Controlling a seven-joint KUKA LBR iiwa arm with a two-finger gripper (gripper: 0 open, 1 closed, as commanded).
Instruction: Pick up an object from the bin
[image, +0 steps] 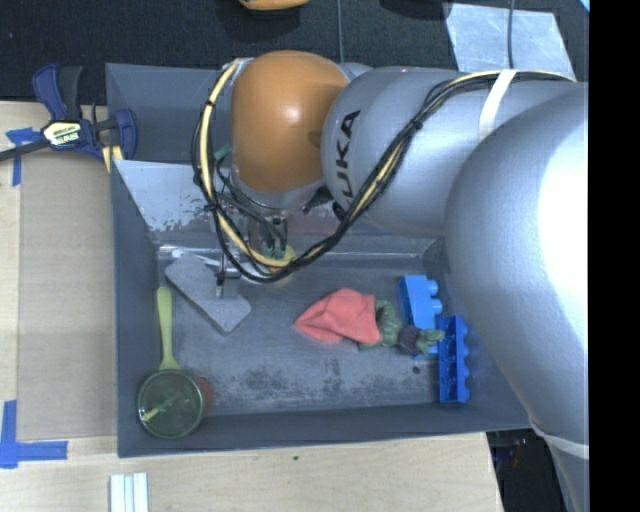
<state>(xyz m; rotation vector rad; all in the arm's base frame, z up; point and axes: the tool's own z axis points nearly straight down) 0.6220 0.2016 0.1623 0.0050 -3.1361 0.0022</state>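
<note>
Camera view: gripper sits over the grey slab, left side of bin; slab runs diagonally; grip state unreadable.

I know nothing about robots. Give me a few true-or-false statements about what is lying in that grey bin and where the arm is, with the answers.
1. A red crumpled thing lies near the middle of the bin. True.
2. The blue bricks lie against the left wall. False: the blue bricks lie at the right end, next to the arm.
3. The gripper is over the upper end of a grey flat block in the left half. True.
4. The green long-handled tool rests on the red thing. False: the green long-handled tool lies along the left wall with its round head in the near left corner, well apart from the red thing.
</note>
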